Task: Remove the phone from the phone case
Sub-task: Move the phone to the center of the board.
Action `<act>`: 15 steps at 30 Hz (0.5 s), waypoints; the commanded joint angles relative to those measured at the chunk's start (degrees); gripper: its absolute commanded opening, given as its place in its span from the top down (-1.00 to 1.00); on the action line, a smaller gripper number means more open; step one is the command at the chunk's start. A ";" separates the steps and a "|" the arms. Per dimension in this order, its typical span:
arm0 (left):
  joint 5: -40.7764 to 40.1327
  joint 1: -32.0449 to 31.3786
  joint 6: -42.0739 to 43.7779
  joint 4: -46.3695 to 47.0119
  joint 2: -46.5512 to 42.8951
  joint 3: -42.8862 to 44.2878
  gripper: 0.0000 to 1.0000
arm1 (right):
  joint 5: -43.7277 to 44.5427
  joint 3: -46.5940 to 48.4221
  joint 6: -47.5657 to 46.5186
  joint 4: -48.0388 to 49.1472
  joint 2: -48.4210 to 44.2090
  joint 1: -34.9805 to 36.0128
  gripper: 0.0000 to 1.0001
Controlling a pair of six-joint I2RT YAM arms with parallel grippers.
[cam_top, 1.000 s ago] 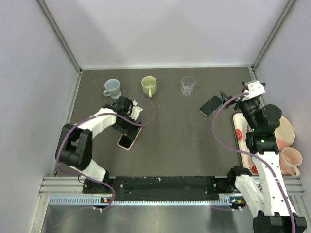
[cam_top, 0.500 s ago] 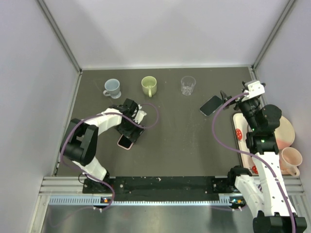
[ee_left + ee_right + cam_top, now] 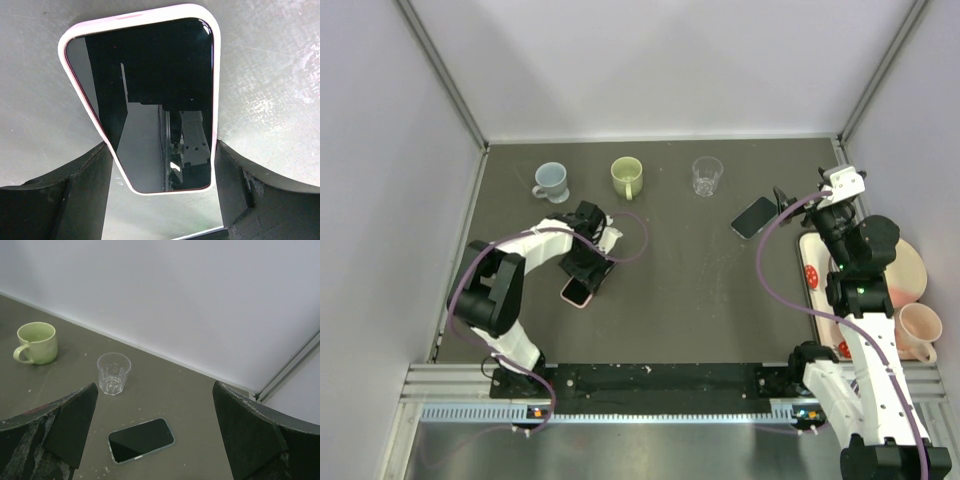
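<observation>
1. Straddling the phone (image 3: 150,75): the left gripper (image 3: 162,145), set low over the end of the handset nearest the wrist, with one finger at each long side.
2. Left gripper, state: jaws partly parted, their inner faces at or just beside the edges of the pink case (image 3: 135,14). Whether they press on it cannot be told.
3. Phone: flat on the dark surface (image 3: 270,75), screen up, seated in the pink case, whose rim shows all round. Its far end reaches past the left gripper's fingertips.
4. Right gripper (image 3: 154,390): raised off the surface, jaws spread wide, nothing between them.
5. Second phone (image 3: 141,440): screen up on the surface, below and just ahead of the right gripper, apart from it.
6. Clear glass (image 3: 113,372): upright, farther ahead of the right gripper, beyond the second phone.
7. Green mug (image 3: 36,342): upright, ahead of the right gripper and off to its left.
8. Blue mug (image 3: 550,180): upright, beyond the left gripper, well apart.
</observation>
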 commanded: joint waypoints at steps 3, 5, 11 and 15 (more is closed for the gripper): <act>4.53 -2.41 4.40 3.26 3.31 4.04 0.89 | -0.42 -0.14 -0.49 2.22 -0.66 0.60 -0.98; 4.62 -3.56 5.45 3.61 4.01 6.50 1.00 | -0.51 -0.14 -0.66 2.22 -0.57 0.60 -0.98; 7.07 -7.86 9.84 4.58 7.08 12.30 1.00 | -0.34 -0.40 -0.93 2.31 -0.39 0.60 -0.98; 10.50 -11.64 13.18 3.88 9.46 15.99 1.00 | -0.34 -0.40 -0.93 2.40 -0.13 0.60 -0.98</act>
